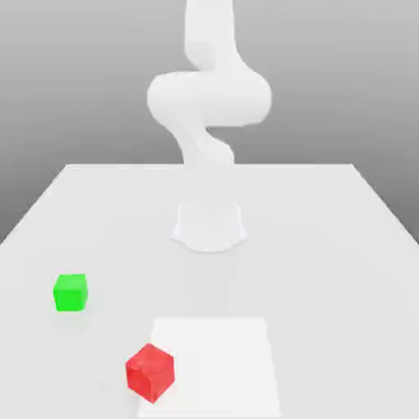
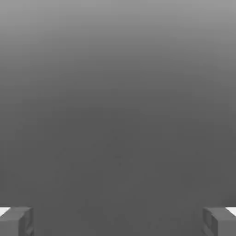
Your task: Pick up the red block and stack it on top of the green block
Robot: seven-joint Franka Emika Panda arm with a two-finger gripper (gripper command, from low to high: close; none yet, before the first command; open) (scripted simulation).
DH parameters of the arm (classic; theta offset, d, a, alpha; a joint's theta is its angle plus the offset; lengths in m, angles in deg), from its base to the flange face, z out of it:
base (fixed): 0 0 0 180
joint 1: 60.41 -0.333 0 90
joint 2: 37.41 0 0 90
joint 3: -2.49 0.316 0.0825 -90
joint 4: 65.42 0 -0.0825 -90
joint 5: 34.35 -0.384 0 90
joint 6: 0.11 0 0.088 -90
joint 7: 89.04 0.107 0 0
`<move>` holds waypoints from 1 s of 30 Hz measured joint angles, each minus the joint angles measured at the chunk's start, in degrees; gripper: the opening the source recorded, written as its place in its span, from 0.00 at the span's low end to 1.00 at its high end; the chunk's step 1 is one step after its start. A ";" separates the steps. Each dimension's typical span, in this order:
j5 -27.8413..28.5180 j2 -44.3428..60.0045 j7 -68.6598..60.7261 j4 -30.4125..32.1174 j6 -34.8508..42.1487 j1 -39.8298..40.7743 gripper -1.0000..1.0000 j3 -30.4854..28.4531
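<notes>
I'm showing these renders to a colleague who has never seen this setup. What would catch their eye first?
Two bright cubes on the pale table: the red block nearest the camera, the green block farther back toward the exterior view's left, apart from it. Behind them rises the white arm; the gripper is open, holding nothing.

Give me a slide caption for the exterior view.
White arm over a white table; red block and green block sit apart, untouched.

White table (image 1: pixel 344 245), paler square patch (image 1: pixel 221 360)
</notes>
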State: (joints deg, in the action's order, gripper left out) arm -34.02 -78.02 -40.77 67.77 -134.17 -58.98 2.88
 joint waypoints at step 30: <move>-0.63 60.02 20.51 11.69 -30.25 9.29 0.00 -0.61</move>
State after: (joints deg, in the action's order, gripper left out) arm -34.64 -18.00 -20.27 79.46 -164.43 -49.69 2.27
